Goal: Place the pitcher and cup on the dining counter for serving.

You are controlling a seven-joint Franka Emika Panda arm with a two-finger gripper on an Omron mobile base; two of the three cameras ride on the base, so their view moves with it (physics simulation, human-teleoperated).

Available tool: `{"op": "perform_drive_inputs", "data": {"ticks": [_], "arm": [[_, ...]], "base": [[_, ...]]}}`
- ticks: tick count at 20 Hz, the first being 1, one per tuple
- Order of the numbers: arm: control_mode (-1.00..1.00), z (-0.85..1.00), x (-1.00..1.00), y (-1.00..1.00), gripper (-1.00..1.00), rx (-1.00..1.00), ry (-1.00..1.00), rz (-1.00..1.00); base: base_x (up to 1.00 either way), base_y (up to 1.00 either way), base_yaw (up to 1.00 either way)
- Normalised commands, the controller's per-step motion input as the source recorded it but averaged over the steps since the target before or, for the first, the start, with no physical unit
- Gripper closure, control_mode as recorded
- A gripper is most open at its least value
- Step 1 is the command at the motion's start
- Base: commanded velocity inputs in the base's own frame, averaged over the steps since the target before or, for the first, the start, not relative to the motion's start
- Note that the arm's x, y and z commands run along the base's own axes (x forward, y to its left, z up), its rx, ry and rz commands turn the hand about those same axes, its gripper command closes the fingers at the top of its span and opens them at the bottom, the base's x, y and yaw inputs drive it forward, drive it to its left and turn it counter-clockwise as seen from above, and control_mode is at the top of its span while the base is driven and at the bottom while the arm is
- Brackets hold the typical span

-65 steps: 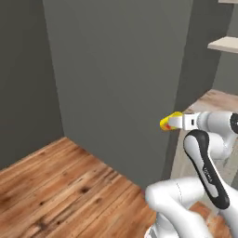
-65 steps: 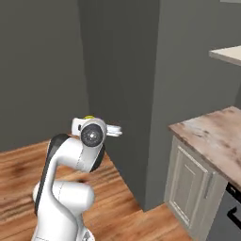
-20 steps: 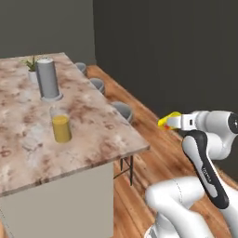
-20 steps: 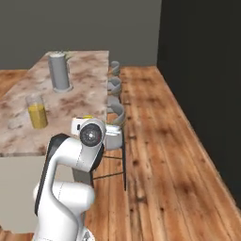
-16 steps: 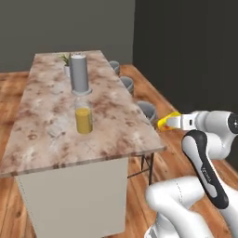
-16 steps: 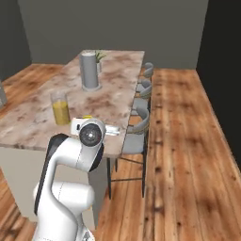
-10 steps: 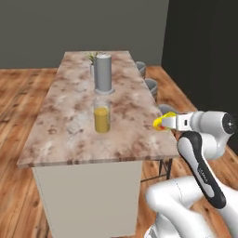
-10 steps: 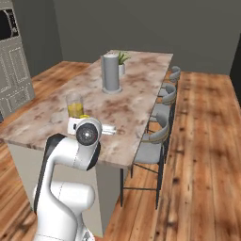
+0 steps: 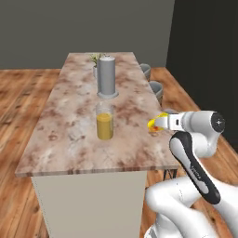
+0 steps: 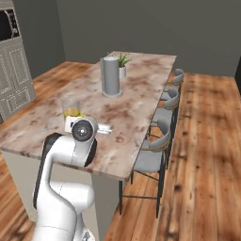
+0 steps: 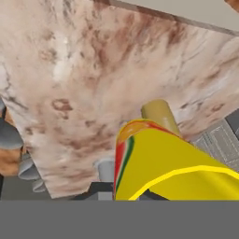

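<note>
The cup (image 9: pixel 157 122), yellow with red-orange markings, is held on its side in my gripper (image 9: pixel 161 123), which is shut on it just above the right edge of the dining counter (image 9: pixel 69 139). In the hand view the cup (image 11: pixel 163 170) looms large and hides my fingertips. The pitcher (image 9: pixel 104 122), clear with amber liquid, stands upright on the counter's near half, left of the cup and apart from it. It also stands beyond the cup (image 11: pixel 158 114) in the hand view. From the right, the pitcher (image 10: pixel 71 108) is partly behind my arm.
A tall grey metal cylinder (image 9: pixel 106 76) stands mid-counter behind the pitcher, with a small potted plant (image 10: pixel 123 63) beyond it. Grey stools (image 10: pixel 160 136) line the counter's right side. Wooden floor (image 10: pixel 207 150) surrounds the island.
The whole picture has shifted as the base drove and turned: the wall gave way to the dining counter, which now lies lengthwise straight ahead. The cup has stayed in the shut gripper.
</note>
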Motion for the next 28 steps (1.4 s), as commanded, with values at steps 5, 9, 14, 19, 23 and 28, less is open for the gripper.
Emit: {"op": "perform_drive_inputs", "data": {"ticks": [5,9,14,19,23,28], "arm": [[-1.0,0.21,0.66,-0.21,1.0,0.05,0.52,0.0],[-1.0,0.06,0.68,-0.18,1.0,0.08,0.64,0.0],[-1.0,-0.03,0.12,-0.01,1.0,0.03,0.1,0.0],[-1.0,-0.36,0.51,-0.02,1.0,-0.06,0.0,-0.08],[-1.0,-0.23,0.75,-0.19,1.0,-0.04,0.0,-0.18],[-1.0,-0.19,0.74,-0.19,1.0,-0.04,0.0,-0.16]], "base": [[0.0,0.0,0.0],[0.0,0.0,0.0],[0.0,0.0,0.0],[0.0,0.0,0.0],[0.0,0.0,0.0],[0.0,0.0,0.0]]}}
